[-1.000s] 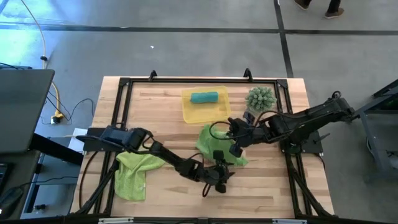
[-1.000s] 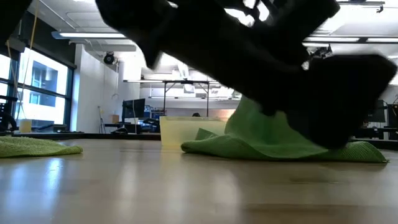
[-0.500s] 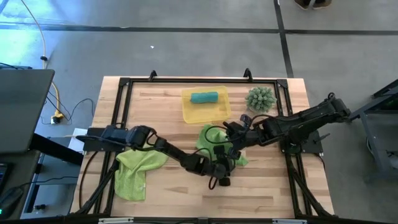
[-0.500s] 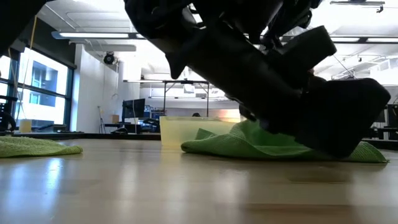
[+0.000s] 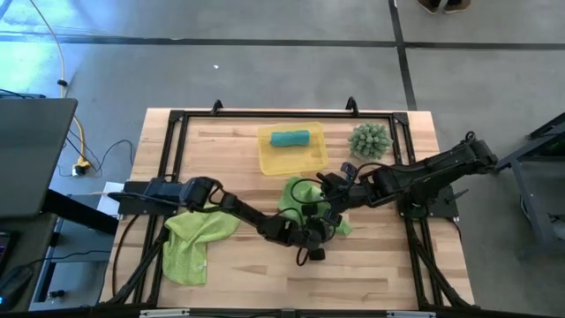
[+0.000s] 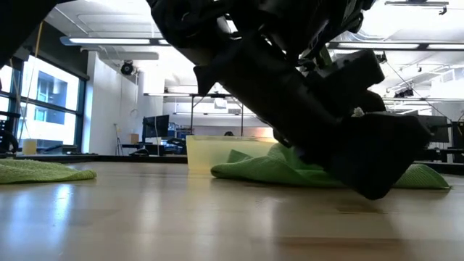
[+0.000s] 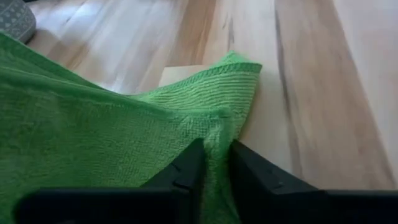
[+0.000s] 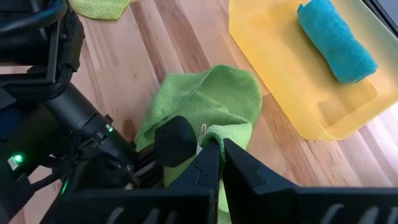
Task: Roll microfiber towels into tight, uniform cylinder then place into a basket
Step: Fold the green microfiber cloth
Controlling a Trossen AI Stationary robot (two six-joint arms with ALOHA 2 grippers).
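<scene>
We are pinching green towel (image 5: 303, 205) with both: left end effector (image 7: 214, 163) on corner, right end effector (image 8: 219, 155) on fold. Basket (image 5: 313, 157) holding teal roll (image 5: 290, 138) just behind; plant (image 5: 370, 140) beside.

No text, label, brand, number or sign can be read in any of the views.
</scene>
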